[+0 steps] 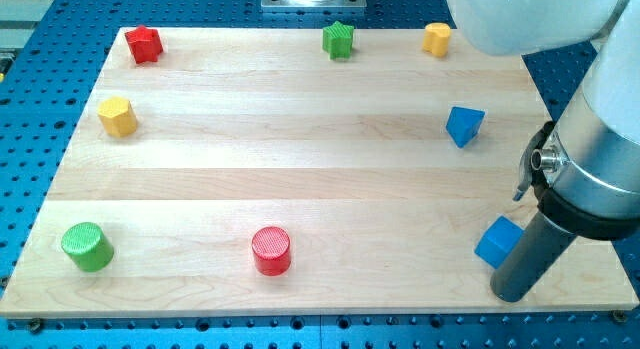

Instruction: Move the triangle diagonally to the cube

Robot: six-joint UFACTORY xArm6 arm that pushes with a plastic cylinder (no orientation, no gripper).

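Going left to right from the blue cube (498,241) as reference: green cylinder (87,246) and red cylinder (271,250) sit well to its left along the desk (300,139) bottom edge, out of play. Blue triangle (465,124) is above the cube, slightly left, well apart. My tip (510,294) is just beside the cube's lower right; the tool is a bare rod, no jaws to open or close, likely still to go round behind the triangle.

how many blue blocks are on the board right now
2. A blue triangle lies right of the view's centre, upper half. A blue cube lies at the lower right, touching the rod just above my tip, which covers part of it. The arm could hide more.
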